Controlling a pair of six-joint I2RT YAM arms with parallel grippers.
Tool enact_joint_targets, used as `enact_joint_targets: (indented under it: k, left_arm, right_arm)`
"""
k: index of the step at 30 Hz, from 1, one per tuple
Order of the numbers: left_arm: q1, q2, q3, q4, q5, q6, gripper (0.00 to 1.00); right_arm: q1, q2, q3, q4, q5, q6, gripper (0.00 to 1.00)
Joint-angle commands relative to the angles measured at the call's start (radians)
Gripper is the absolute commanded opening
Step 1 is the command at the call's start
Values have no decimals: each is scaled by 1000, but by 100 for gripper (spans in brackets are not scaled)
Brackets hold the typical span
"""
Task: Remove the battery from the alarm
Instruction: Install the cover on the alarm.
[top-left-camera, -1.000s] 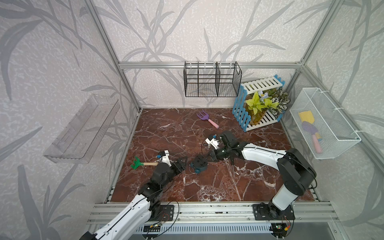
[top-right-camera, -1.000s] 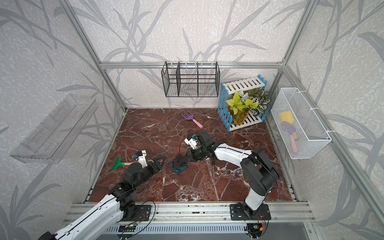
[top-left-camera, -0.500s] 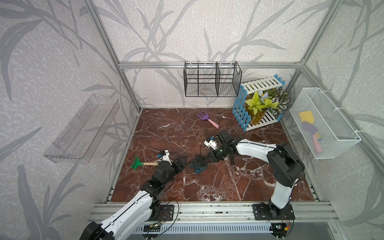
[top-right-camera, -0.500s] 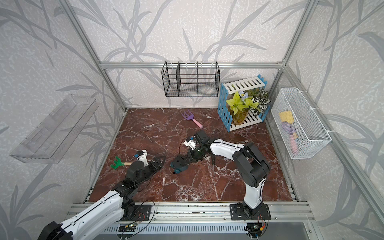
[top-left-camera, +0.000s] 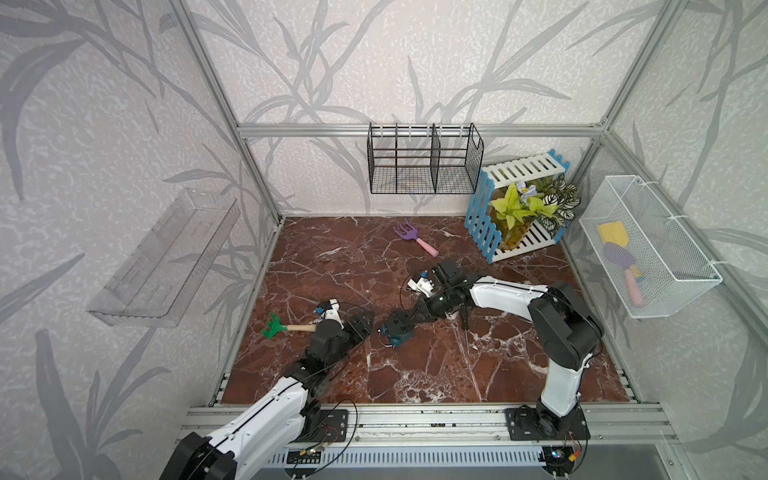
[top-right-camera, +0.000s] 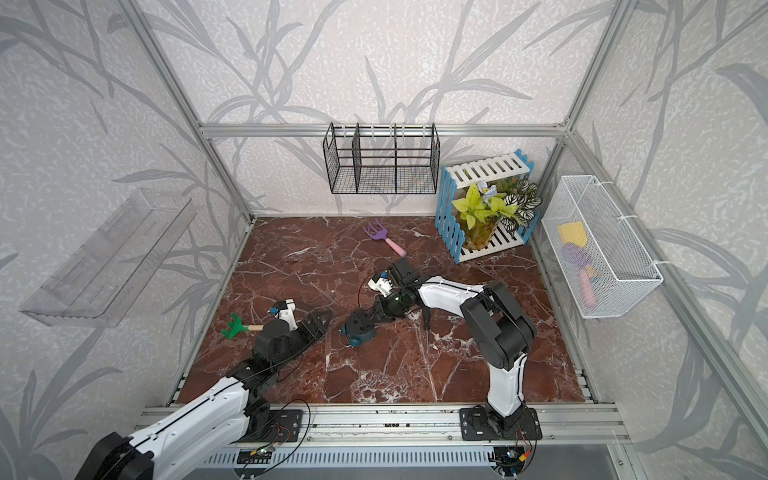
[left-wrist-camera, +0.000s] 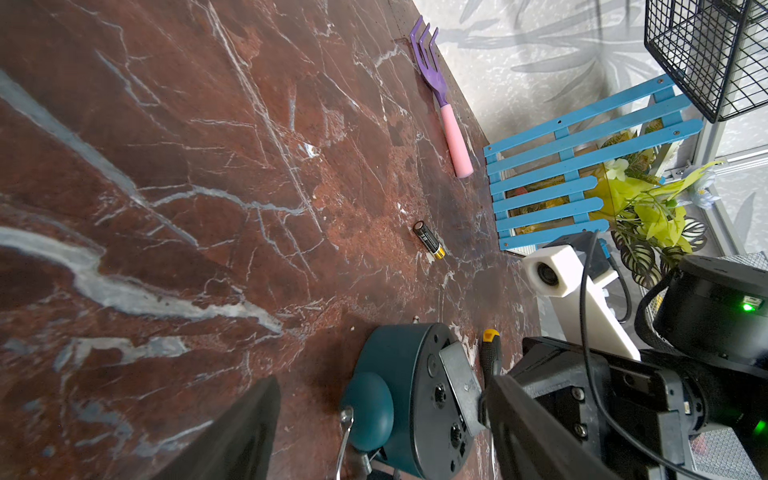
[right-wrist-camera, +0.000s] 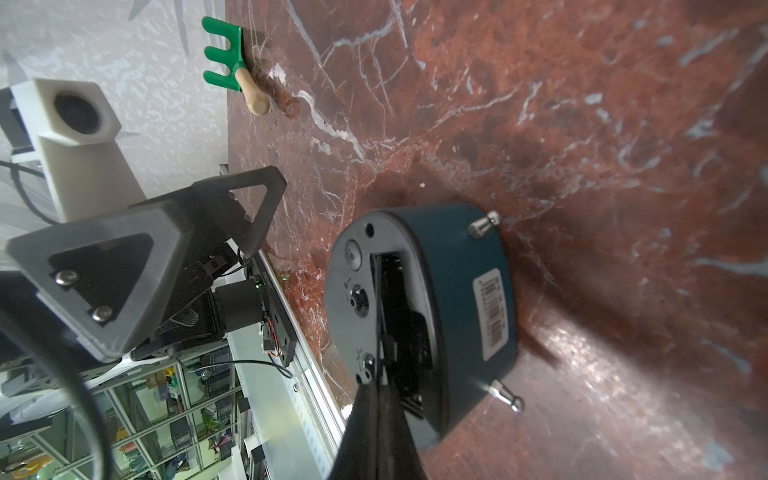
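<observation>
The dark-teal alarm (top-left-camera: 398, 329) (top-right-camera: 360, 327) lies dial-down mid-floor with its black back tipped toward my right arm. My right gripper (top-left-camera: 410, 317) (right-wrist-camera: 380, 370) is shut, its tips at the open battery compartment (right-wrist-camera: 401, 299), pinching a thin flat cover piece (left-wrist-camera: 457, 382) that stands edge-on from the back. The battery (left-wrist-camera: 429, 240), dark with a gold end, lies loose on the floor beyond the alarm. It does not show in the top views. Just left of the alarm (left-wrist-camera: 399, 395), my left gripper (top-left-camera: 367, 327) (left-wrist-camera: 380, 386) is open and touches nothing.
A black-and-yellow screwdriver (top-left-camera: 464, 318) (left-wrist-camera: 490, 353) lies beside the right arm. A green rake (top-left-camera: 276, 329) lies at the left edge, a purple fork (top-left-camera: 413, 239) at the back. A blue-white crate with plants (top-left-camera: 519, 212) stands back right, and baskets hang on the walls.
My right arm's elbow has swung inward to the left while its shut tips stayed at the alarm's back. The left gripper and the alarm have hardly moved.
</observation>
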Motion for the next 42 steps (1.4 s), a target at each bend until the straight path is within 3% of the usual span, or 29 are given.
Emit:
enact_joint_targets:
  k: [1, 12, 42]
  left_arm:
    - [9, 9, 31, 33, 16, 14, 83]
    - [19, 37, 39, 52, 34, 17, 83]
    - [32, 36, 41, 52, 56, 22, 83]
  right_arm:
    - [-4, -9, -19, 69, -26, 26, 0]
    - [-8, 17, -10, 38, -34, 15, 0]
    - [-18, 106, 105, -166, -87, -174, 0]
